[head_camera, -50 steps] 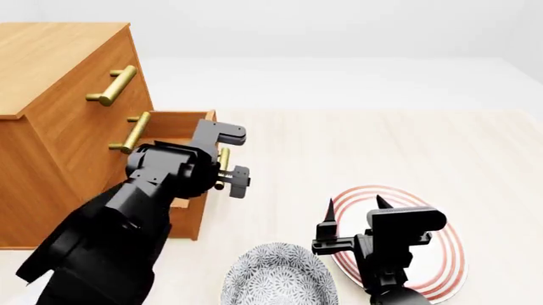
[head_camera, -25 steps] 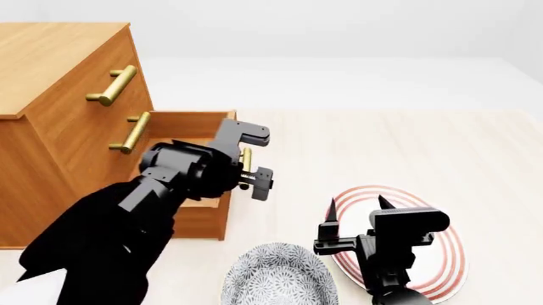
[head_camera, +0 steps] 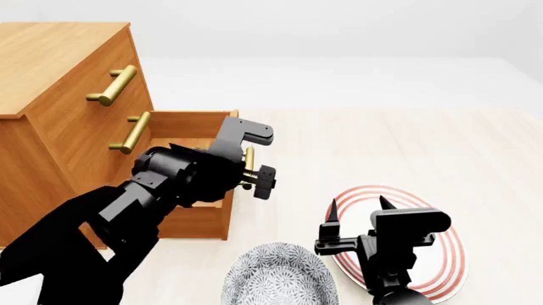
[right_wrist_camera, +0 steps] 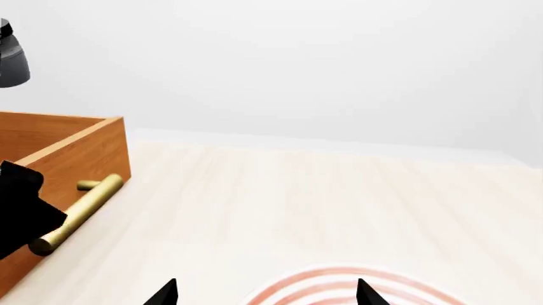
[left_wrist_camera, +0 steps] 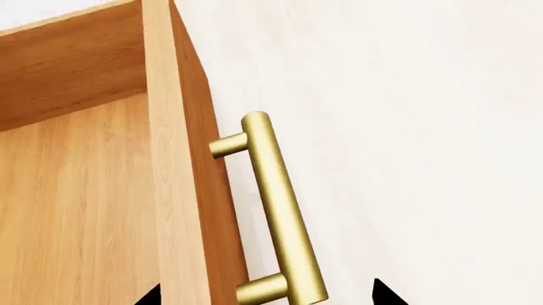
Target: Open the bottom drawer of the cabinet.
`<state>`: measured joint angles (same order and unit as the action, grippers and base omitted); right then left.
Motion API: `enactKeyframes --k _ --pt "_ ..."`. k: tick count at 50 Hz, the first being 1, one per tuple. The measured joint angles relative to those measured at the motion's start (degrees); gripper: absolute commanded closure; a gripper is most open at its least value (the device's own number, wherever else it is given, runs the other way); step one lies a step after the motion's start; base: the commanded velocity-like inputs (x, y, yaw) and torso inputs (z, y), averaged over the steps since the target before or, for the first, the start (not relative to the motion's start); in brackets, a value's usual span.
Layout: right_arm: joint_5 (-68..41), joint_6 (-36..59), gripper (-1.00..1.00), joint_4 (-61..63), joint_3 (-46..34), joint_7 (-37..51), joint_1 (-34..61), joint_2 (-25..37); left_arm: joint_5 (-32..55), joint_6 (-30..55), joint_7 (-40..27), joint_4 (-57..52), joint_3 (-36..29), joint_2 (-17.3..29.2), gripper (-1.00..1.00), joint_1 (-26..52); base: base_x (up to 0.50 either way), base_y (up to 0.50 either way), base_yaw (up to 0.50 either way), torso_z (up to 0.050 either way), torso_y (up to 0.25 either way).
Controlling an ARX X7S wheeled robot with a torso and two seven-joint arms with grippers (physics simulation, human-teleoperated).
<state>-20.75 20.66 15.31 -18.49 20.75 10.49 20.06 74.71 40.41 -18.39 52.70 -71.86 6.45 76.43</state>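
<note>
Drawer work is well along: the bottom drawer [head_camera: 199,210] stands pulled out from the cabinet [head_camera: 60,121], its box open to the air and its front panel pushed forward over the pale tabletop [head_camera: 407,146], while the two drawers above sit flush. Left gripper [head_camera: 250,166] is right at the brass handle [left_wrist_camera: 280,210], and in the left wrist view the two dark fingertips sit either side of the bar with clear space around it, so the jaws read as spread rather than clamped; whether any pad touches the brass I cannot tell. Right gripper [head_camera: 357,213] hovers apart from all this, fingers wide with nothing between them, above the red-ringed plate [head_camera: 446,254], with the patterned bowl [head_camera: 280,279] just beside. My read is that the pull itself is the step in hand and nearly finished, perhaps already at release. Next move, if more travel is wanted, calls for closing squarely on the bar and drawing straight out along the drawer's run, not sideways, lest it bind. If the opening is judged enough, the call is simply to back the left arm clear without nudging the front panel shut.
</note>
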Motion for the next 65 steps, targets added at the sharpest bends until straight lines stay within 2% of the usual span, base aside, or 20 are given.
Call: enactKeyframes --k 11,18,26,33,47,65 --pt "-0.1 0.5 -1.0 0.8 -0.1 0.4 0.2 0.2 2.7 -7.4 -14.3 -31.3 7.6 13.7 -1.0 -3.0 0.0 0.0 0.0 0.0 0.0" --pt "-0.1 0.9 -1.0 1.6 -0.3 0.7 0.4 0.4 2.7 -11.2 -20.7 -46.6 10.8 21.0 -1.0 -5.9 0.0 0.0 0.0 0.0 0.0" --pt "1.0 1.5 -1.0 4.6 -0.5 2.0 0.8 1.1 -4.3 -21.0 -25.7 -62.1 12.6 29.2 -1.0 -15.5 0.0 0.0 0.0 0.0 0.0" --pt "1.9 3.7 -1.0 11.9 0.2 4.0 1.8 2.6 -12.5 -29.1 -30.4 -72.9 13.7 35.5 -1.0 -23.6 0.0 0.0 0.0 0.0 0.0" --pt "3.6 8.0 -1.0 24.0 0.6 7.0 3.7 5.4 -19.8 -36.1 -35.0 -83.2 15.3 41.3 -1.0 -29.9 0.0 0.0 0.0 0.0 0.0" --pt "6.4 13.8 -1.0 34.3 -0.8 8.7 8.8 7.6 -23.7 -35.8 -39.0 -90.3 16.4 43.6 -1.0 -29.5 0.0 0.0 0.0 0.0 0.0"
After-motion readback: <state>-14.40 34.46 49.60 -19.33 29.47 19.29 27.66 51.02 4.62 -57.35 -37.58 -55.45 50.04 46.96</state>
